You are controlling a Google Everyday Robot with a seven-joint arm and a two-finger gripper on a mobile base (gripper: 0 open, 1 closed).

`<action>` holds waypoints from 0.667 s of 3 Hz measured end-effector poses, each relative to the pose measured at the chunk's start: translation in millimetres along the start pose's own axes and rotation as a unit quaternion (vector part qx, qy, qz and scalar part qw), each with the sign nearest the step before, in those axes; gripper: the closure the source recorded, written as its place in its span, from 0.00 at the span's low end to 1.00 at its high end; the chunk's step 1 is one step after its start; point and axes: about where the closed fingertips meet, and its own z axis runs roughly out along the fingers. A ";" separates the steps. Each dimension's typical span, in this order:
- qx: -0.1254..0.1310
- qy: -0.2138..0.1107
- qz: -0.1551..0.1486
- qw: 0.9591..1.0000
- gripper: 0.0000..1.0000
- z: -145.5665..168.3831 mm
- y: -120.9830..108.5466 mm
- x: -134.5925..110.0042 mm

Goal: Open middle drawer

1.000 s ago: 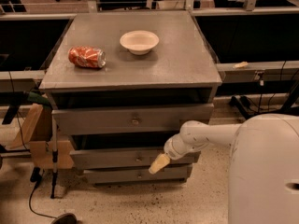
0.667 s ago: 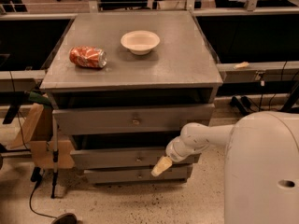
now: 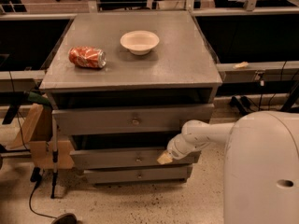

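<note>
The grey cabinet has three drawer fronts stacked under its top. The middle drawer [image 3: 117, 158] is the mid-sized front with a small round knob [image 3: 138, 159]. It stands forward of the dark gap above it. My gripper [image 3: 164, 158] is at the end of the white arm [image 3: 201, 134], which reaches in from the right. The gripper's tan tip lies against the right part of the middle drawer front, to the right of the knob.
A crushed red can [image 3: 87, 57] and a white bowl [image 3: 139, 41] lie on the cabinet top [image 3: 177, 64]. The top drawer [image 3: 93, 121] juts out above and the bottom drawer [image 3: 107, 175] sits below. A cardboard holder [image 3: 37, 134] stands at the left. My white body [image 3: 261, 171] fills the lower right.
The gripper has moved down a little and shifted slightly right along the middle drawer front. The drawers, can and bowl look unchanged.
</note>
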 end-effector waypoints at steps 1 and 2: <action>0.000 0.000 0.000 1.000 0.72 -4.2 -4.9 -6.2; 0.000 0.000 0.000 1.000 1.00 -8.0 -8.1 -10.9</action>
